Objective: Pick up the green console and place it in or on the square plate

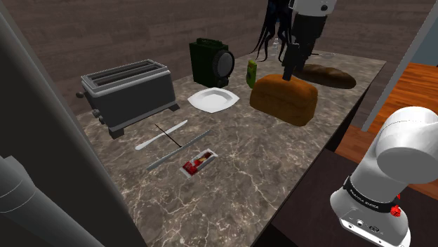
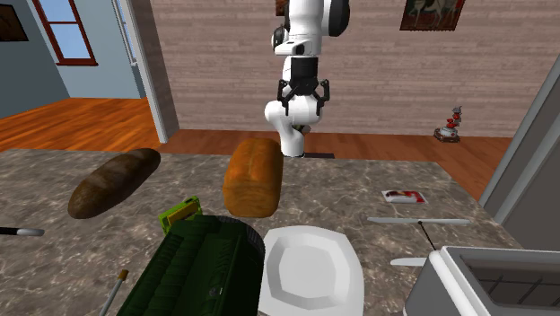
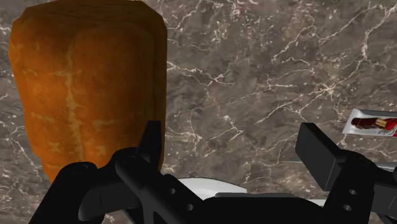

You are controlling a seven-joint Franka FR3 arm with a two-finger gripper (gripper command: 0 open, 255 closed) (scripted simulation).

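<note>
Shoulder view: the fingers (image 1: 288,70) hang over the bread loaf (image 1: 284,99), apart and empty, likely spread ready for a grasp; the green console (image 1: 251,74) sits on the desk (image 1: 281,161) at the loaf's ten o'clock; the square plate (image 1: 213,99) lies at the console's six o'clock.

A brown stone counter (image 2: 377,179) lies under the gripper (image 2: 305,97), with a plank wall (image 2: 404,81) and orange wood floor (image 2: 81,121) beyond it, and a red-framed window (image 2: 67,31) in a blue wall (image 2: 27,76) far off to the second exterior view's left.
</note>
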